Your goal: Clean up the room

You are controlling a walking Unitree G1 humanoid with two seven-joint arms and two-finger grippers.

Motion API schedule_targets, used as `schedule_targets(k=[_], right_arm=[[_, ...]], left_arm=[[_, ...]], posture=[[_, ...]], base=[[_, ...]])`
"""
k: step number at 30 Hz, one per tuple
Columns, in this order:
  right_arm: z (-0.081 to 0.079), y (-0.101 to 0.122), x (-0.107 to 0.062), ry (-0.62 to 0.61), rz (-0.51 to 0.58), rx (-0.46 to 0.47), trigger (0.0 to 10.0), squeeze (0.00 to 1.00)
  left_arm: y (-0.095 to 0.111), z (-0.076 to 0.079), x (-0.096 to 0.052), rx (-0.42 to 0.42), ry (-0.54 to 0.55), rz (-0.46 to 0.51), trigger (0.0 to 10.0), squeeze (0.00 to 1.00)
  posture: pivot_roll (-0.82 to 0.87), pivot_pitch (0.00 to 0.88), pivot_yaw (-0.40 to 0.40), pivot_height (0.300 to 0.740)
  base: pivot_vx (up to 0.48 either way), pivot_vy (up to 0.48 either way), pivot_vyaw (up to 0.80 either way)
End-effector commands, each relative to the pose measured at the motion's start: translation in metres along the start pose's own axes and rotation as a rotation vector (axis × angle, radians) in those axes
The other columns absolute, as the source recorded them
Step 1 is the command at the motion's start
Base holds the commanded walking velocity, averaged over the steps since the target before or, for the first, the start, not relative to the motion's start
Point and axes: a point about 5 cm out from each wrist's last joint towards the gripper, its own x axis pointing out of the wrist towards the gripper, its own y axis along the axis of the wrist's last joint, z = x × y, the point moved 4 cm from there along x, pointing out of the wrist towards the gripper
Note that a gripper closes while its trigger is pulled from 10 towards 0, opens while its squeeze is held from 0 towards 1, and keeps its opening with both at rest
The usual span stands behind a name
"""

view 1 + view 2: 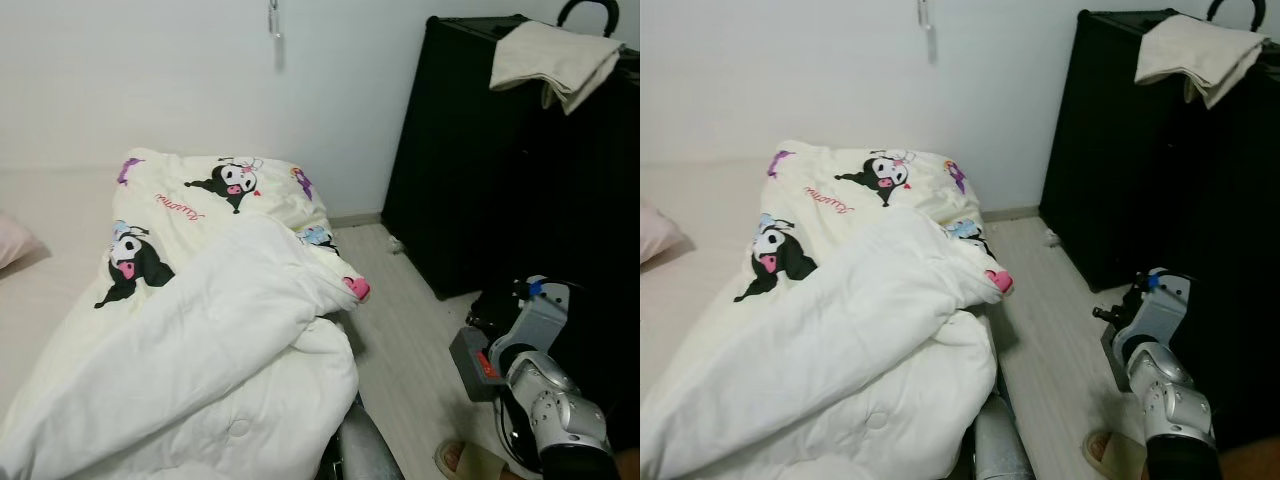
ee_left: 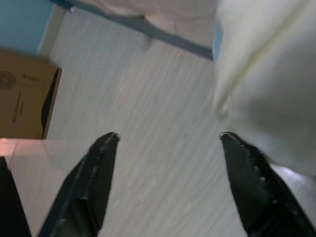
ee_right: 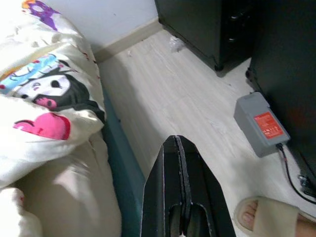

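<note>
A cream duvet (image 1: 190,330) with black cartoon prints lay crumpled on the bed (image 1: 40,290), one corner hanging over the bed's edge near the wooden floor (image 1: 400,310). A pink pillow (image 1: 12,240) was at the far left side of the bed. The right arm (image 1: 545,390) was raised beside the black wardrobe (image 1: 500,170), on which a beige cloth (image 1: 555,55) was draped. The right gripper (image 3: 180,148) had its two fingers pressed together, holding nothing, above the floor between the bed and a grey power adapter (image 3: 259,123). A person's foot in a slipper (image 3: 266,219) was close by. The left gripper (image 2: 168,140) had its fingers spread wide over the floor, beside the duvet's edge, with a cardboard box (image 2: 27,94) near
</note>
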Motion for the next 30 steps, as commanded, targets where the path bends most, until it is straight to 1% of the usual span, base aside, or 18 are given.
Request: schedule_targets(k=[1,7,8,9,10,11,12,14,15,16,17,19,21,25,26,28,29,30], right_arm=[[0.005,0.009,0.001,-0.011,0.041,0.021,10.0,0.00],[0.005,0.023,0.004,-0.009,0.101,0.044,10.0,0.00],[0.004,0.030,0.004,0.002,0.125,0.056,10.0,0.00],[0.004,0.030,0.004,0.002,0.125,0.056,10.0,0.00],[0.001,0.039,0.004,0.029,0.171,0.068,10.0,0.00],[0.001,0.039,0.004,0.029,0.171,0.068,10.0,0.00],[-0.002,0.045,0.004,0.057,0.199,0.077,10.0,0.00],[-0.002,0.045,0.004,0.057,0.199,0.077,10.0,0.00],[-0.005,0.048,0.004,0.075,0.212,0.076,10.0,0.00],[-0.005,0.048,0.004,0.075,0.212,0.076,10.0,0.00],[-0.011,0.046,0.007,0.095,0.211,0.072,10.0,0.00],[-0.011,0.046,0.007,0.095,0.211,0.072,10.0,0.00],[-0.019,0.042,0.009,0.123,0.206,0.077,10.0,0.00],[-0.029,0.036,0.010,0.167,0.197,0.089,10.0,0.00],[-0.034,0.031,0.010,0.192,0.190,0.092,10.0,0.00],[-0.048,0.020,0.009,0.258,0.169,0.097,10.0,0.00],[-0.048,0.020,0.009,0.258,0.169,0.097,10.0,0.00],[-0.057,0.013,0.008,0.302,0.154,0.090,10.0,0.00]], left_arm=[[-0.009,0.011,-0.005,0.006,-0.034,-0.033,10.0,1.00],[-0.002,0.021,-0.008,-0.014,-0.058,-0.023,10.0,1.00],[0.004,0.025,-0.008,-0.087,-0.057,-0.034,10.0,1.00],[0.004,0.025,-0.008,-0.087,-0.057,-0.034,10.0,1.00],[0.022,0.033,-0.007,-0.191,-0.085,-0.012,10.0,1.00],[0.022,0.033,-0.007,-0.191,-0.085,-0.012,10.0,1.00],[0.055,0.041,-0.007,-0.268,-0.132,0.067,10.0,1.00],[0.055,0.041,-0.007,-0.268,-0.132,0.067,10.0,1.00],[0.083,0.048,-0.009,-0.329,-0.182,0.140,10.0,1.00],[0.083,0.048,-0.009,-0.329,-0.182,0.140,10.0,1.00],[0.156,0.061,-0.022,-0.379,-0.340,0.375,10.0,0.00],[0.156,0.061,-0.022,-0.379,-0.340,0.375,10.0,0.00],[0.186,0.072,-0.036,-0.386,-0.446,0.480,10.0,0.00],[0.180,0.081,-0.040,-0.354,-0.478,0.475,10.0,0.00],[0.171,0.084,-0.039,-0.345,-0.486,0.449,10.0,0.00],[0.138,0.088,-0.035,-0.301,-0.478,0.358,10.0,0.00],[0.138,0.088,-0.035,-0.301,-0.478,0.358,10.0,0.00],[0.106,0.089,-0.031,-0.247,-0.468,0.275,10.0,0.00]], posture=[[-0.22,0.036,-0.015,0.581],[-0.22,0.018,-0.014,0.581],[-0.22,0.010,-0.016,0.581],[-0.22,0.010,-0.016,0.581],[-0.22,0.002,-0.020,0.581],[-0.22,0.002,-0.020,0.581],[-0.21,0.000,-0.025,0.586],[-0.21,0.000,-0.025,0.586],[-0.21,0.000,-0.025,0.591],[-0.21,0.000,-0.025,0.591],[-0.20,0.000,-0.031,0.600],[-0.20,0.000,-0.031,0.600],[-0.19,0.000,-0.028,0.609],[-0.19,0.000,-0.031,0.618],[-0.19,0.000,-0.031,0.623],[-0.18,0.000,-0.033,0.632],[-0.18,0.000,-0.033,0.632],[-0.18,0.000,-0.035,0.641]], base=[[0.000,0.000,0.00],[0.000,0.000,0.00],[0.000,0.000,0.00],[0.000,0.000,0.00],[0.000,0.000,0.00],[0.000,0.000,0.00],[0.000,0.000,0.00],[0.000,0.000,0.00],[0.000,0.000,0.00],[0.000,0.000,0.00],[0.000,0.000,0.00],[0.000,0.000,0.00],[0.000,0.000,0.00],[0.000,0.000,0.00],[0.000,0.000,0.00],[0.000,0.000,0.00],[0.000,0.000,0.00],[0.000,0.000,0.00]])
